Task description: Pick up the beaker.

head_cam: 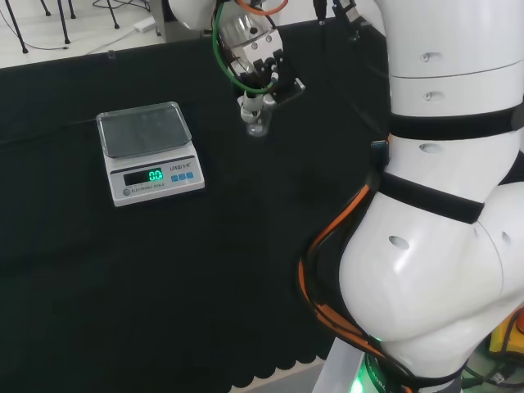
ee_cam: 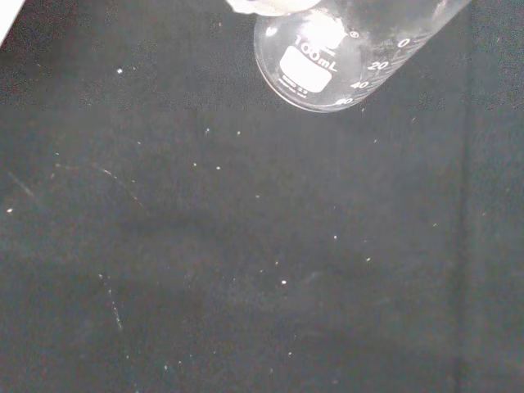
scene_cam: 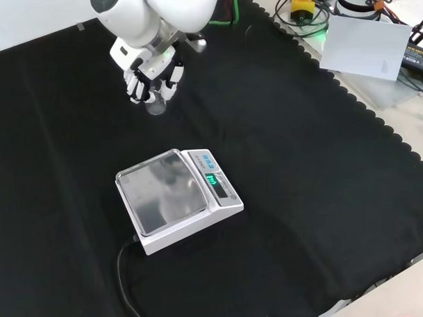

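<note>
Front view, as I log it: hand [scene_cam: 150,76] curled around clear beaker [scene_cam: 155,103], beyond the scale [scene_cam: 177,197] on black worktop [scene_cam: 303,197].

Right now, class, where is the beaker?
In the head view the beaker is in the hand, its fingers curled round it, to the right of the scale and farther back over the black cloth.

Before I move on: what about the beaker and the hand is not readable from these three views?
- Beaker rim: cut off by the wrist view's edge.
- Whether the beaker's base touches the cloth: clear glass under the hand, too small in the front and head views.
- Beaker contents: glare on the glass in the wrist view.
- Scale pan surface: reflections in the head view.
</note>
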